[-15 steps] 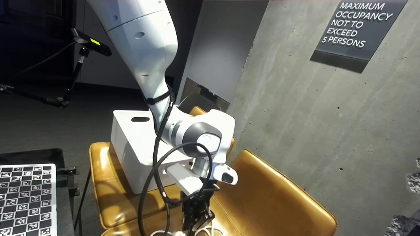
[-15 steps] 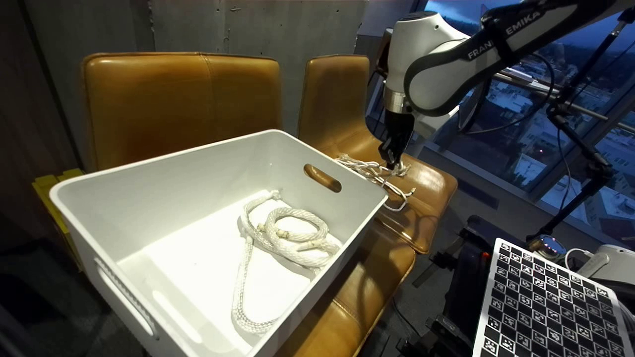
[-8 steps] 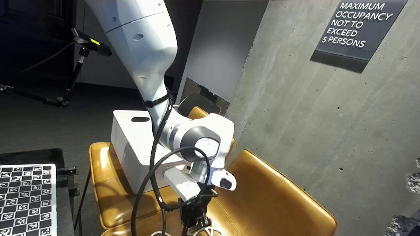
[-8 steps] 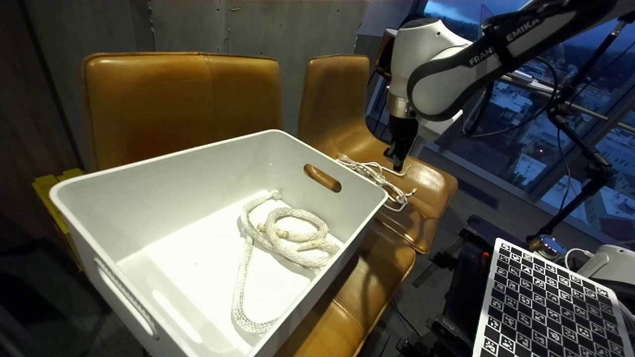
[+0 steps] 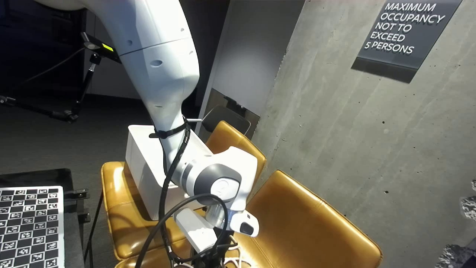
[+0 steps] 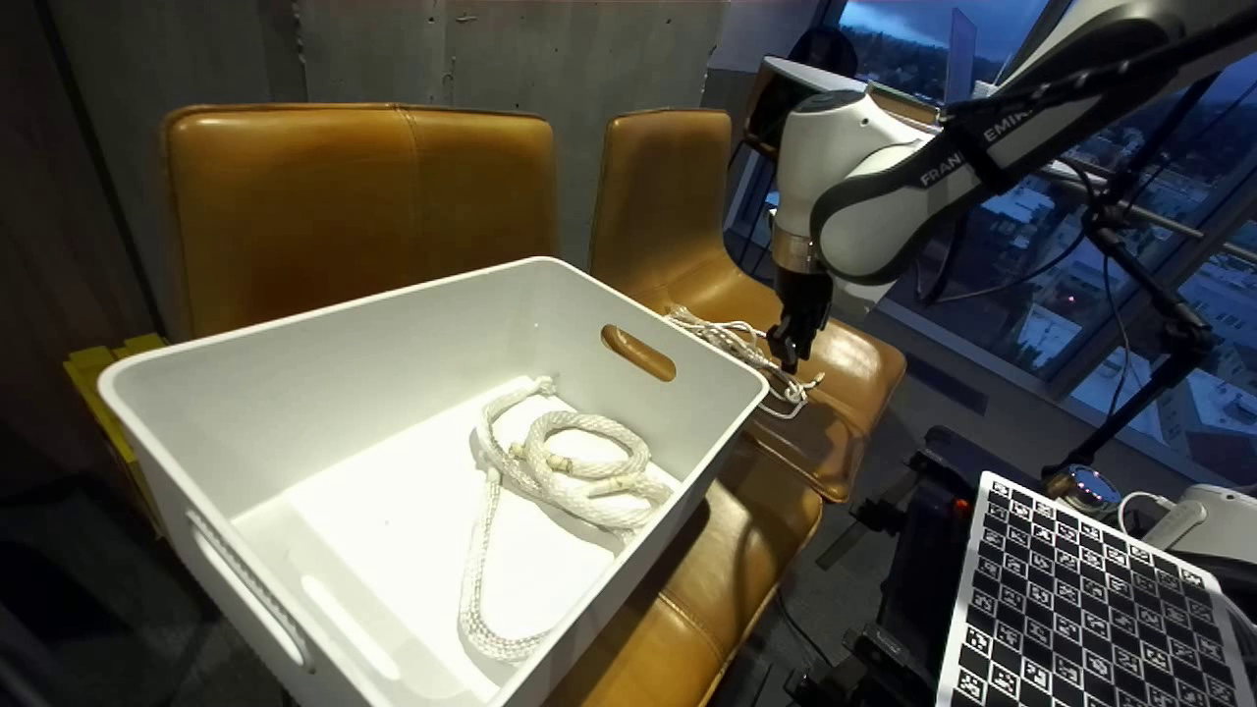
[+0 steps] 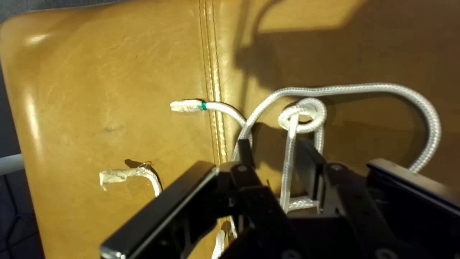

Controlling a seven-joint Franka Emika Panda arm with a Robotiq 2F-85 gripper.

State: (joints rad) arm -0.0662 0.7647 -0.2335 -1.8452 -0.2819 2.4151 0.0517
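Observation:
My gripper (image 7: 276, 156) stands open low over a tan leather chair seat (image 7: 107, 72). Thin white rope (image 7: 373, 87) lies there in loose bends. One strand (image 7: 288, 158) runs between the fingers, nearer the right one, and no grip on it shows. Just beyond the fingertips the rope forms a small round loop (image 7: 318, 108). A taped end with a green band (image 7: 187, 105) and a frayed end (image 7: 120, 175) lie to the left. In an exterior view the gripper (image 6: 789, 358) is above the rope pile (image 6: 722, 339); elsewhere the arm and cable partly hide the gripper (image 5: 208, 258).
A white bin (image 6: 344, 383) with thick white rope (image 6: 589, 422) inside stands on the adjoining chair, its rim close to the rope pile. Chair backrests (image 5: 308, 219) rise by the concrete wall. A checkered board (image 6: 1090, 599) and a camera on an arm (image 5: 102, 50) are nearby.
The arm has come lower in both exterior views. Rope that was bunched at the fingertips a second ago dropped onto the seat, and the gripper is now down over the pile again.

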